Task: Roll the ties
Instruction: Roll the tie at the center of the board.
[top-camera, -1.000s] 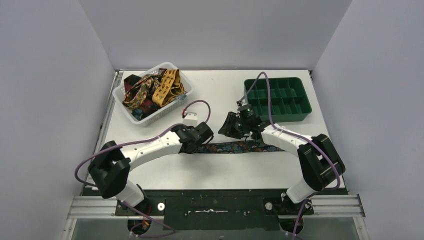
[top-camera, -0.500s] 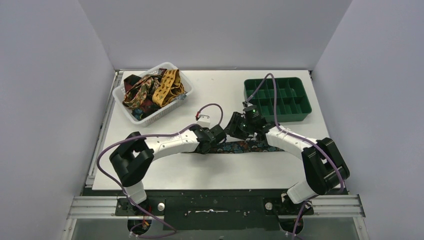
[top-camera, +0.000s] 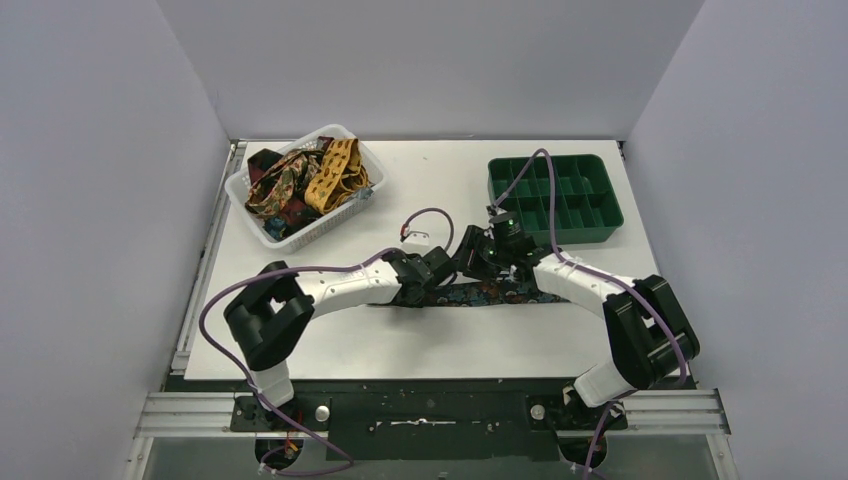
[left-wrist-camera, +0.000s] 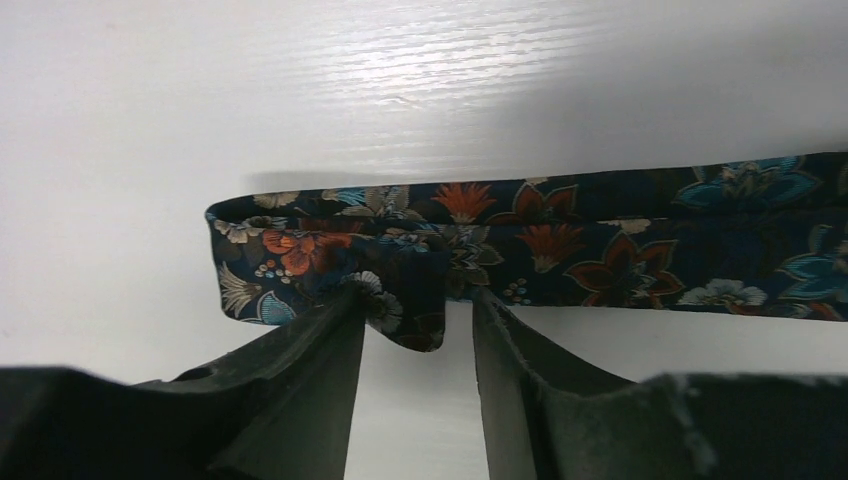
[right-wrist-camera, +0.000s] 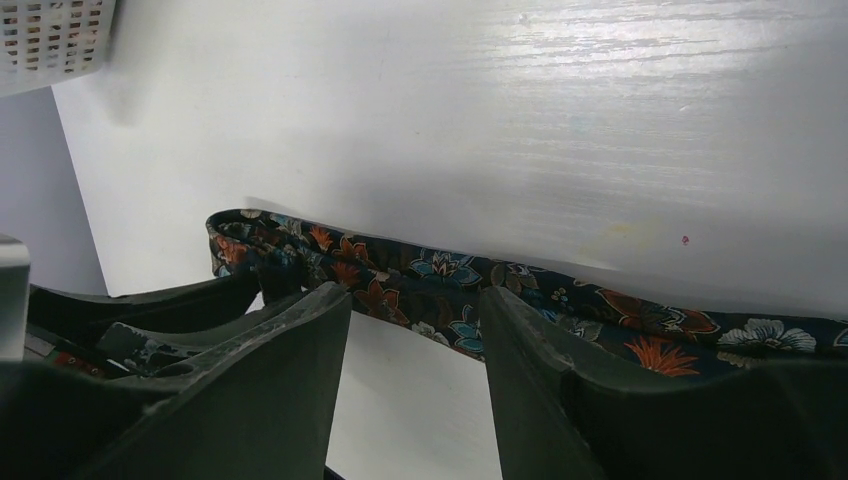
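The left end effector (left-wrist-camera: 415, 298) has its fingers parted rather than pinching. The folded-over end of the dark floral tie (left-wrist-camera: 600, 240) lies right at its tips, with a small flap of cloth poking into the gap. Close beside it, the right end effector (right-wrist-camera: 415, 295) is released as well, poised over the same tie with nothing between its fingers. The tie runs flat across the middle of the counter (top-camera: 400, 340), parallel to the near edge. A white basket (top-camera: 238, 192) heaped with other ties (top-camera: 320, 175) sits at the far left corner. A green compartment tray (top-camera: 560, 238) sits toward the far right corner.
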